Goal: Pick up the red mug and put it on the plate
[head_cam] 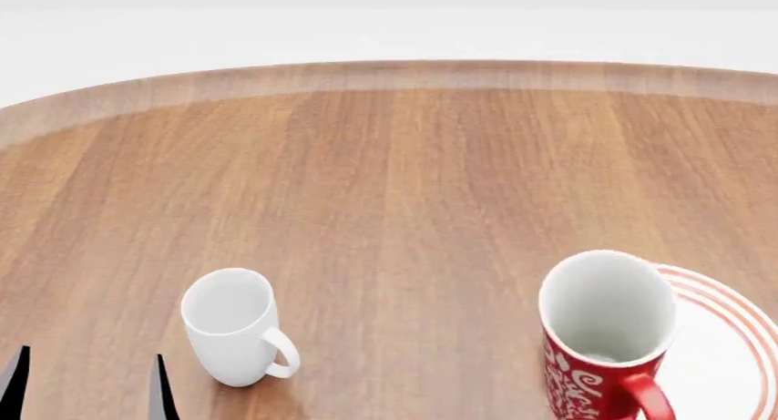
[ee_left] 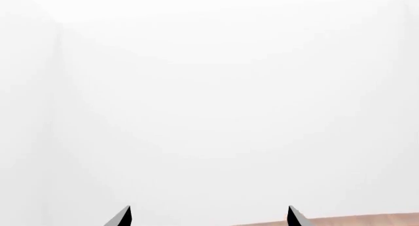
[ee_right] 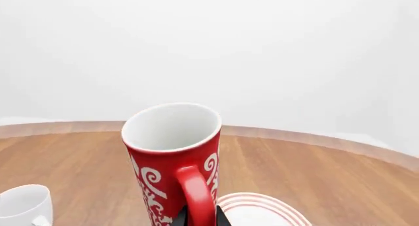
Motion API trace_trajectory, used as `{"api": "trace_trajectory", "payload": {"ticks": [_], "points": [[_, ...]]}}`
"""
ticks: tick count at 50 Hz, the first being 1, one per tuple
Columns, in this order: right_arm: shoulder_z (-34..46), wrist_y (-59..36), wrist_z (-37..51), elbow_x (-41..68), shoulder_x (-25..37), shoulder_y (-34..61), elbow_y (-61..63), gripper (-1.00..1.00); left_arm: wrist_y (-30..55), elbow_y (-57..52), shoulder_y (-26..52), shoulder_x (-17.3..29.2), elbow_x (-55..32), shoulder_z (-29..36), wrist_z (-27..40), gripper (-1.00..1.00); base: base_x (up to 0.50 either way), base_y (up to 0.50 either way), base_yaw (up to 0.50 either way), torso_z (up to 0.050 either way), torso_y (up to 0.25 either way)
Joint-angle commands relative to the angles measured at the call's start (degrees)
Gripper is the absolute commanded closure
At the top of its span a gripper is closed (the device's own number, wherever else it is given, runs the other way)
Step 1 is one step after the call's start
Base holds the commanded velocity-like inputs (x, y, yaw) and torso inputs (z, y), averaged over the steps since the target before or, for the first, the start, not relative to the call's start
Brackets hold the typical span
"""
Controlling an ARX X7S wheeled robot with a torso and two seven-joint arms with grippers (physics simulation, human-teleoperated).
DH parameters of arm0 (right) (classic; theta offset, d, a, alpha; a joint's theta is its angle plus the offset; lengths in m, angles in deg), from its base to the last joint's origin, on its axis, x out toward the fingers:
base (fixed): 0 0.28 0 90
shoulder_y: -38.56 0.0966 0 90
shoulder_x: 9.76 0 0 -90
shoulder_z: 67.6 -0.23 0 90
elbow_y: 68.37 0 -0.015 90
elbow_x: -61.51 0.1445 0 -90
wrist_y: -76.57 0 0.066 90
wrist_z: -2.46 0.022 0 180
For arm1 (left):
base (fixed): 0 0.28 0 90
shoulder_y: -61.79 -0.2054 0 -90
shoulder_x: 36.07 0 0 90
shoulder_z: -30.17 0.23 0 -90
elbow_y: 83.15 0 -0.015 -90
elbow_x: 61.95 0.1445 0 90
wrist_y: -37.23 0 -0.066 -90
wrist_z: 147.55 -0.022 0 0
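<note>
I've got the right end effector (ee_right: 198, 217) clamped on the red mug's (head_cam: 606, 333) handle, mug upright at the plate's (head_cam: 730, 347) near-left rim, not yet set down on it; left end effector (head_cam: 86, 384) open, idle.

Red mug (head_cam: 604, 343) upright at lower right of frame, handle toward the camera, overlapping the left edge of the plate (head_cam: 730, 338). Plain white mug (head_cam: 231, 324) lower left on the wooden counter (head_cam: 389, 183). Left hand (head_cam: 86, 388) fingertips at bottom-left corner, spread apart.
</note>
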Motion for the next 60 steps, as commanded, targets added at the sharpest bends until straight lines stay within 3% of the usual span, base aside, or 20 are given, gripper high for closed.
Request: {"api": "trace_trajectory", "payload": {"ticks": [1,21,28,46,60], "points": [[-2.1,-0.8,3.6,8.5,4.4,5.5,-0.3,1.0,-0.2,0.1,0.0,0.0,-0.2,0.1,0.2,-1.0,0.0,0.0,0.0,0.0,0.0],[-2.5,-4.6,6.6,19.7,4.7,16.8,-3.5,1.0,-0.7,0.3,0.2,0.1,-0.2,0.3,0.4,-1.0,0.0,0.0,0.0,0.0,0.0],[-1.0,-8.9,8.6,24.5,3.5,24.5,-5.0,1.0,-0.8,0.4,0.2,0.1,-0.2,0.4,0.5,-1.0,0.0,0.0,0.0,0.0,0.0],[-1.0,-9.1,8.6,24.6,3.4,24.7,-4.9,1.0,-0.8,0.4,0.3,0.2,-0.3,0.6,0.7,-1.0,0.0,0.0,0.0,0.0,0.001],[-1.7,-14.0,-2.3,27.2,8.1,33.9,-14.4,1.0,-0.5,0.2,0.3,0.3,-0.6,0.8,0.6,-1.0,0.0,0.0,0.0,0.0,0.0]]}}
